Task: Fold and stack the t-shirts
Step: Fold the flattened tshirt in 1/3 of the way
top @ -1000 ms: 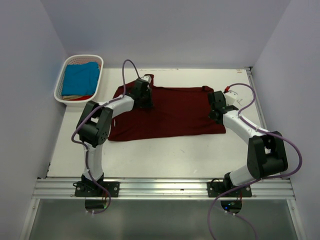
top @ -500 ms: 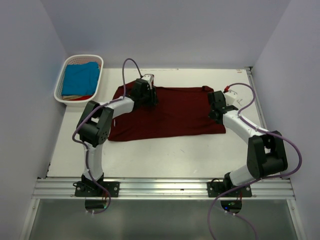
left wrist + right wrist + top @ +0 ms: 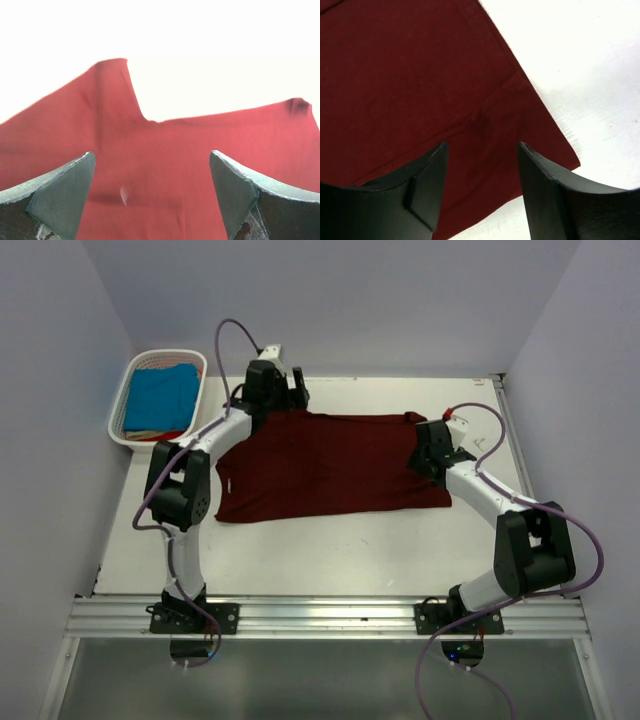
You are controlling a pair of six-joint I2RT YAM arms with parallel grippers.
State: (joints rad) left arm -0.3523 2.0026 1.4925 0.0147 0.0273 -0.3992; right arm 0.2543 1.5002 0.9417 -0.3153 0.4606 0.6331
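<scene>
The maroon t-shirt (image 3: 330,465) lay flat on the desk (image 3: 320,545). The left pincer (image 3: 152,165) and the right pincer (image 3: 482,150) stood apart, holding nothing; to fold neatly, each would need to grip its edge evenly.

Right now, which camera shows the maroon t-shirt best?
The top external view: the maroon t-shirt lies spread flat on the table, with nearly its whole outline visible. The left wrist view shows only a stretch of its edge with a projecting flap. The right wrist view shows just one corner.
</scene>
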